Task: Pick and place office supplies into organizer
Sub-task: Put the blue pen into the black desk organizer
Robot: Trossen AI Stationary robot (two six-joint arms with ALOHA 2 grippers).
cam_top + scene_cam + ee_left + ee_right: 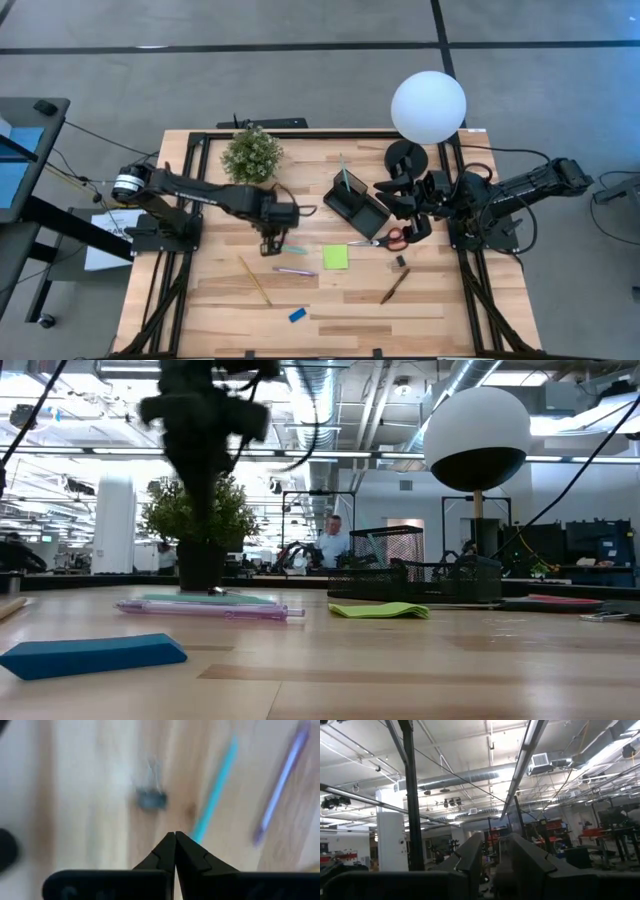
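My left gripper [270, 243] [175, 836] is shut, pointing down at the table, with its tips well above one end of the teal pen [293, 249] [215, 790]. A small black clip [151, 799] lies just beyond it. The pink pen [295, 271], lime sticky pad [335, 257], yellow pencil [255, 280], blue eraser [297, 315], brown pen [394, 286] and red-handled scissors [392, 240] lie flat on the wood. The black organizer [355, 200] stands at mid table. My right gripper [418, 218] [495, 847] waits near the scissors, tilted up toward the room, its fingers slightly apart. My left gripper comes from above with shut fingers, still well above the end of the teal pen [196, 834]. The fingertips do not touch it. The pen lies flat on the table.
A potted plant [252, 153] stands on the far left of the table. The lamp with its white globe [428, 107] and round black base [405, 157] stands far right. Another black clip [400, 262] lies near the brown pen. People show in the room behind.
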